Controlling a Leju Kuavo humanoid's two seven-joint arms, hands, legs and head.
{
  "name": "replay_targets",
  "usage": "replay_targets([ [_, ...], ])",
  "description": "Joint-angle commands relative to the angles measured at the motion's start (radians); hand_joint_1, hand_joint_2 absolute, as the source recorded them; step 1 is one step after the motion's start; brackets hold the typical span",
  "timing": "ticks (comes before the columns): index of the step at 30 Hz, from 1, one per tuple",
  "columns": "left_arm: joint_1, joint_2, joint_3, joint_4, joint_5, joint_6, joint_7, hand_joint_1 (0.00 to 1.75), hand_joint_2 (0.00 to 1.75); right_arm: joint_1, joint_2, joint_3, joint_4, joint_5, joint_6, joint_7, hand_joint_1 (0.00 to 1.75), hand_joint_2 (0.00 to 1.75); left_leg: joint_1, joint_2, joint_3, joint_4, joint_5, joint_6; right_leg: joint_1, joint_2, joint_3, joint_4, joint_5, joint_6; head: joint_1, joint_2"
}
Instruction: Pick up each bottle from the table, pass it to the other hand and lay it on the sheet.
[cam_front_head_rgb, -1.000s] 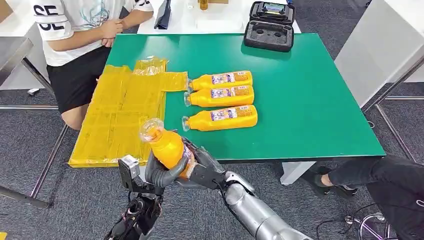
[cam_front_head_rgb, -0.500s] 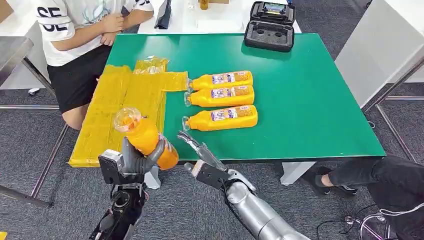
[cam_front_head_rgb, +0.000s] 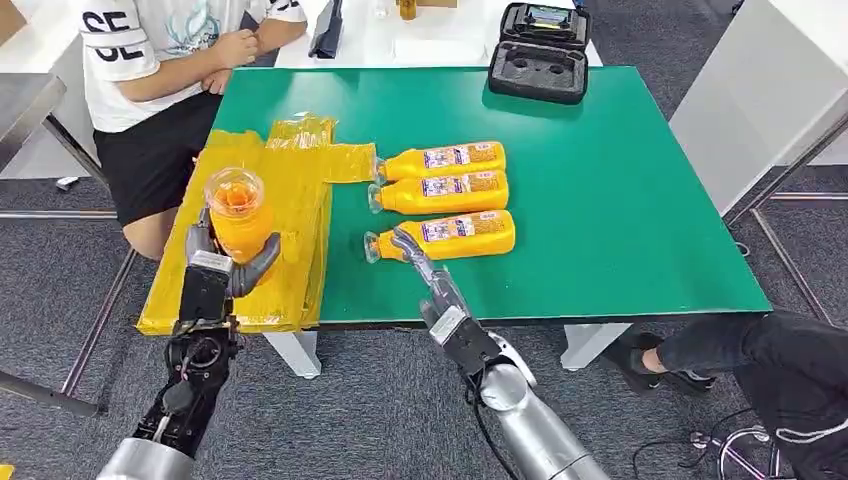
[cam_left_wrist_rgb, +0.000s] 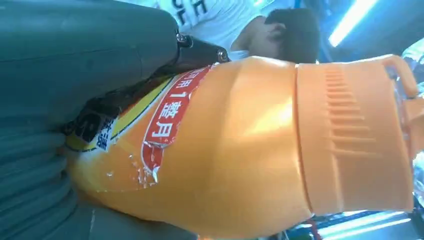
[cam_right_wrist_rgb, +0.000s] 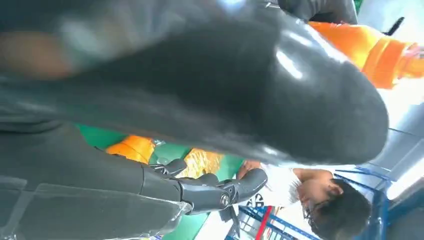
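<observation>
My left hand (cam_front_head_rgb: 215, 268) grips an orange bottle (cam_front_head_rgb: 238, 214) almost upright, cap end towards the camera, above the yellow sheet (cam_front_head_rgb: 270, 175) on the table's left part. In the left wrist view the bottle (cam_left_wrist_rgb: 240, 150) sits against my hand (cam_left_wrist_rgb: 75, 70), its label showing. Three more orange bottles lie side by side on the green table (cam_front_head_rgb: 620, 200): far (cam_front_head_rgb: 445, 158), middle (cam_front_head_rgb: 440, 192), near (cam_front_head_rgb: 450, 236). My right hand (cam_front_head_rgb: 428, 280) is open and holds nothing; its fingers (cam_front_head_rgb: 408, 247) are in the air, much higher than the near bottle. The right wrist view shows its dark fingers (cam_right_wrist_rgb: 210, 192).
A person in a white shirt (cam_front_head_rgb: 160, 50) sits at the table's far left corner, close to the sheet. A black open case (cam_front_head_rgb: 540, 50) stands at the far edge. Another person's dark-clad leg (cam_front_head_rgb: 770, 350) is on the floor at the right.
My left hand carried the bottle left and forward over the sheet. My right hand rose and moved a little forward.
</observation>
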Motion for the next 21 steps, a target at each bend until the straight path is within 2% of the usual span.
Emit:
replay_targets([
  [1, -0.163, 0.114, -0.028, 0.137, -0.182, -0.036, 0.124, 1.75, 1.75, -0.031, -0.033, -0.012, 0.030, -0.030, 0.048, -0.013, 0.00, 0.00, 0.001, 0.000, 0.005, 0.000, -0.002, -0.002, 0.001, 0.000, 0.005, 0.000, -0.002, -0.002, 0.000, 0.000],
  [4, -0.234, 0.158, -0.075, 0.224, -0.277, -0.098, 0.173, 1.75, 1.75, -0.049, -0.020, -0.003, 0.061, -0.025, 0.053, -0.021, 0.00, 0.00, 0.002, 0.000, 0.005, 0.001, -0.002, -0.003, 0.002, 0.000, 0.006, 0.001, -0.002, -0.002, 0.000, 0.000],
  [17, -0.235, 0.155, -0.076, 0.229, -0.279, -0.096, 0.174, 1.75, 1.75, -0.048, -0.018, -0.002, 0.060, -0.025, 0.052, -0.020, 0.00, 0.00, 0.001, 0.000, 0.003, 0.000, 0.000, -0.002, 0.001, 0.000, 0.003, 0.000, -0.001, -0.001, 0.000, 0.000],
  [20, -0.315, 0.185, -0.166, 0.334, -0.387, -0.139, 0.221, 1.75, 1.75, -0.026, -0.016, 0.000, 0.056, -0.007, 0.061, -0.024, 0.00, 0.00, 0.002, 0.000, 0.003, 0.000, 0.000, -0.003, 0.001, 0.000, 0.003, 0.001, -0.001, -0.001, 0.000, 0.000],
  [21, -0.343, 0.182, -0.179, 0.364, -0.399, -0.158, 0.226, 1.75, 1.75, -0.013, -0.013, -0.002, 0.056, -0.002, 0.068, -0.027, 0.00, 1.75, 0.002, -0.001, 0.005, 0.001, -0.001, -0.003, 0.002, -0.001, 0.005, 0.001, -0.002, -0.002, 0.000, 0.000],
])
